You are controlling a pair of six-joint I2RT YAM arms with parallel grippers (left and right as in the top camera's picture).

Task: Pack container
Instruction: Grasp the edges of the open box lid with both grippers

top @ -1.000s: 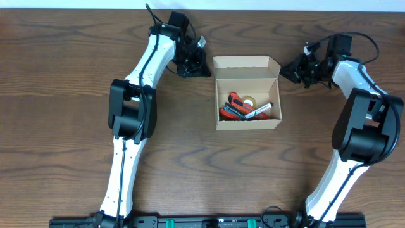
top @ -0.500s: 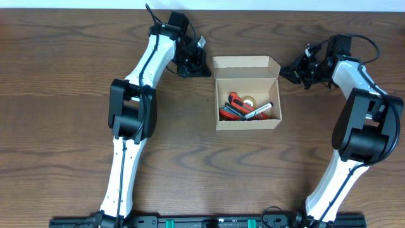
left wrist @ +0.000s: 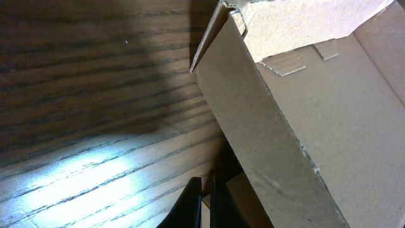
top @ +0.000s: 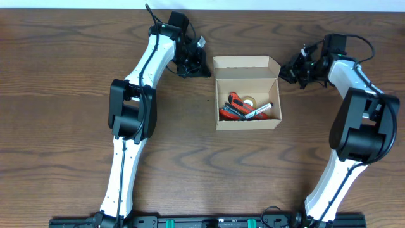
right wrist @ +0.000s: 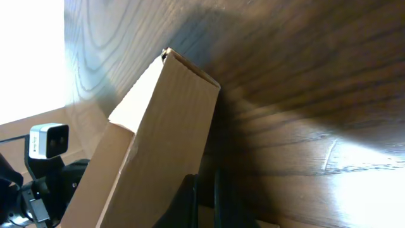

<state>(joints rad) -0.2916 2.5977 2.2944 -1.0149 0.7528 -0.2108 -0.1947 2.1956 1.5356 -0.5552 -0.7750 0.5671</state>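
Note:
The container (top: 248, 124), a tan cardboard box, stands open at the table's middle with its lid flap (top: 247, 63) folded back. Inside lie red box cutters, a white marker and a small roll (top: 251, 101). My left gripper (top: 204, 68) is at the box's back left corner. In the left wrist view its fingers (left wrist: 207, 204) are pinched together beside the box wall (left wrist: 297, 126). My right gripper (top: 286, 71) is at the back right corner, and its fingers (right wrist: 205, 202) are close together against the box side (right wrist: 158, 145).
The dark wooden table (top: 76, 95) surrounds the box. Both white arms reach in from the front edge along the left and right sides. The left wrist camera (right wrist: 47, 140) shows in the right wrist view behind the box.
My right gripper has shifted slightly left, toward the box's back right corner. The left arm and the box have not moved.

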